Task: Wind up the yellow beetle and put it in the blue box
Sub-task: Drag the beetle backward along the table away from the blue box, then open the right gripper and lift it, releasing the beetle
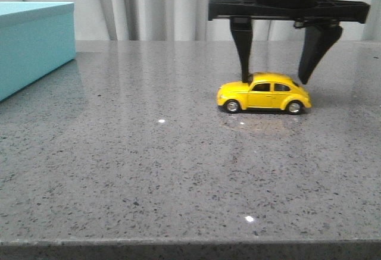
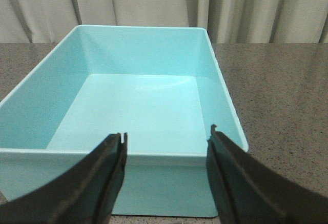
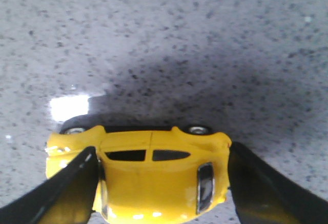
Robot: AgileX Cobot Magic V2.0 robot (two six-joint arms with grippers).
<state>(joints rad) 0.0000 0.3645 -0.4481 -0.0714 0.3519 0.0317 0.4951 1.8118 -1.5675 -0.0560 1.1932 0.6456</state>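
Front view: yellow beetle (image 1: pixel 264 93) on all four wheels on the grey speckled desk (image 1: pixel 149 165), well apart from the blue box (image 1: pixel 33 46) at far left; right gripper (image 1: pixel 276 78) directly above, spread, one finger at the windscreen end and the other at the tail. Left wrist view: left gripper (image 2: pixel 166 157) spread, parked before the near wall of the open box, nothing held. Right wrist view: black fingers (image 3: pixel 72 188) flanking nose and tail, no firm pinch visible yet. Best lowered a touch further, centred, closed gently on the glossy body, wheels kept down for the pull-back.
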